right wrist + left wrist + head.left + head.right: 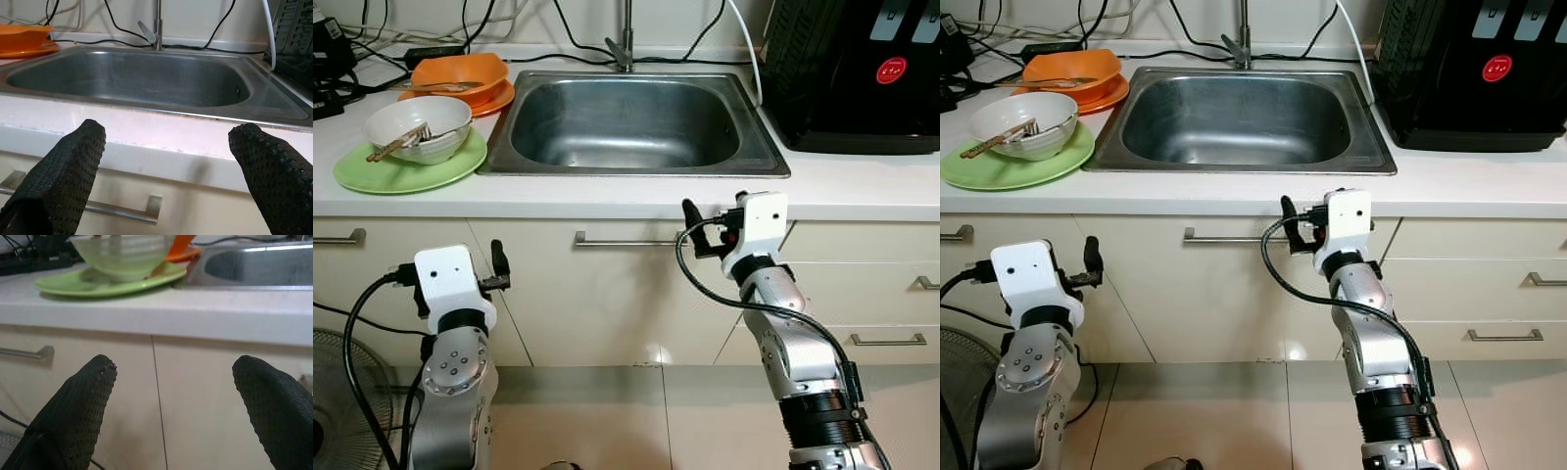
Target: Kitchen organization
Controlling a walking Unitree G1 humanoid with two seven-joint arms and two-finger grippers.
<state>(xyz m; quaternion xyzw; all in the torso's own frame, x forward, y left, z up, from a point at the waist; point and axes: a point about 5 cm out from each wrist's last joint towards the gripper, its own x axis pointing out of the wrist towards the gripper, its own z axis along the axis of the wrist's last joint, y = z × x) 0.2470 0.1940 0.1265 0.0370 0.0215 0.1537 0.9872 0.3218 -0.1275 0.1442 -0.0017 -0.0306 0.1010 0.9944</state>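
A white bowl (419,127) holding chopsticks and a fork sits on a green plate (372,174) at the counter's left. Behind it an orange bowl (460,73) rests on an orange plate (499,101). The steel sink (631,122) is in the middle, its basin bare. My left gripper (173,377) is open below the counter edge, in front of the cabinet under the green plate (102,281). In front of the sink's front rim (161,110), my right gripper (166,139) is open at counter-edge height, with nothing between its fingers.
A black appliance (857,69) stands on the counter right of the sink. The faucet (625,44) and several cables run along the back wall. Cabinet fronts with bar handles (622,238) are below. A fan (342,392) stands on the floor at the left.
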